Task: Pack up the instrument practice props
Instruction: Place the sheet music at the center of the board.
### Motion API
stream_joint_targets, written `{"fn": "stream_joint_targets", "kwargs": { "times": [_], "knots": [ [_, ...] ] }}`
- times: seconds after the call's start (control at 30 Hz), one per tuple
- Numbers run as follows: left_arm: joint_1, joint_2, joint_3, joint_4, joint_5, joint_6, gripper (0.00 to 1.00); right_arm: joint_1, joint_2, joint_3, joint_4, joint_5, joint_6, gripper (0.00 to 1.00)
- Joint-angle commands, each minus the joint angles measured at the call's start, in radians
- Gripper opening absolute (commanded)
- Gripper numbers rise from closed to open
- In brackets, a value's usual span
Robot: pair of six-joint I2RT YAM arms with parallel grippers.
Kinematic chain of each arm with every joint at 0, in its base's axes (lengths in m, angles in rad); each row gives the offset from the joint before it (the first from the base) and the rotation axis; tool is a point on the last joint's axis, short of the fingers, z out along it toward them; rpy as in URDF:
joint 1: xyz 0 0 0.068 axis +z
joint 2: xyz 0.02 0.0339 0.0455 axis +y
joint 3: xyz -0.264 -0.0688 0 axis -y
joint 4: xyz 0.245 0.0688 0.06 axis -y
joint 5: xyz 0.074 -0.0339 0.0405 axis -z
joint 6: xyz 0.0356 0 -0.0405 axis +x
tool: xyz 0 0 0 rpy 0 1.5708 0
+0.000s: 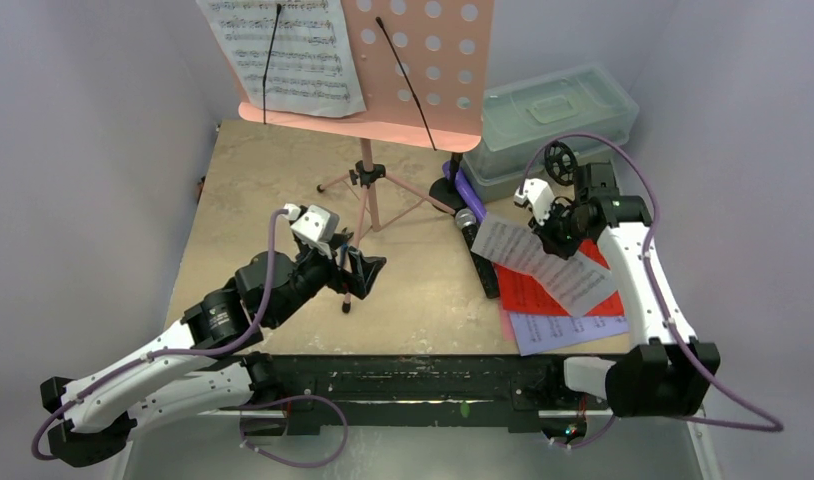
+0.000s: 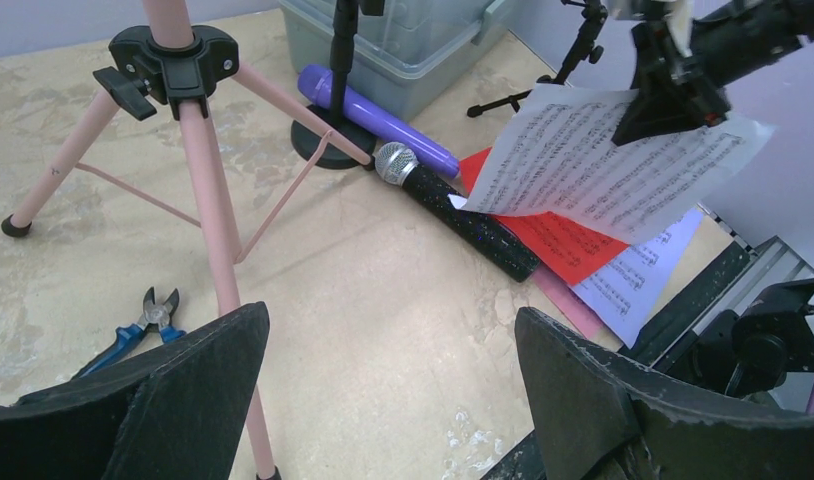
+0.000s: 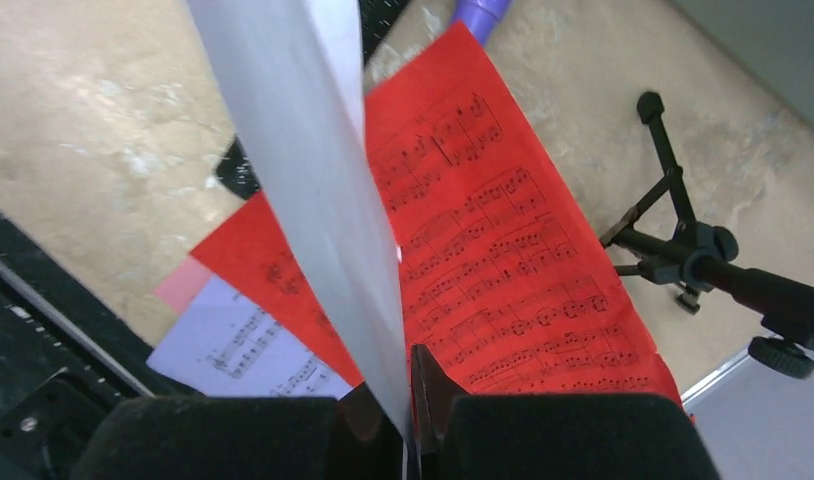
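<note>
The pink tripod music rack (image 1: 366,180) stands at the back with a white music sheet (image 1: 288,55) on its perforated panel (image 1: 423,55). My right gripper (image 1: 555,235) is shut on another white music sheet (image 1: 543,262), also seen edge-on in the right wrist view (image 3: 313,190), and holds it above the red sheet (image 3: 493,250) and lavender sheet (image 1: 558,330). The black silver-headed mic (image 2: 453,205) and purple mic (image 2: 378,115) lie next to them. A black mic support (image 3: 703,260) stands at the right. My left gripper (image 1: 363,270) is open and empty beside a tripod leg (image 2: 218,250).
A translucent greenish lidded box (image 1: 548,115) stands at the back right. Blue-handled pliers (image 2: 133,335) lie on the table left of the tripod leg. A round black stand base (image 2: 318,140) sits by the purple mic. A black rail (image 1: 413,375) runs along the near edge.
</note>
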Motion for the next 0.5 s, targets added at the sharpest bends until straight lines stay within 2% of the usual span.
{"fn": "stream_joint_targets", "kwargs": {
  "times": [0.0,0.13,0.27,0.47],
  "knots": [
    [-0.001,-0.013,0.028,0.005,-0.006,0.012,0.93,0.0,0.106,-0.024,0.178,0.171,0.064,0.08],
    [-0.001,-0.018,0.031,-0.002,-0.01,0.015,0.93,0.0,0.159,-0.048,0.331,0.306,0.124,0.13],
    [-0.001,-0.013,0.031,0.002,-0.011,0.024,0.93,-0.001,0.182,-0.075,0.436,0.374,0.154,0.2],
    [-0.002,0.011,0.037,0.01,-0.008,0.037,0.93,-0.001,0.149,-0.119,0.504,0.434,0.173,0.52]
  ]
}}
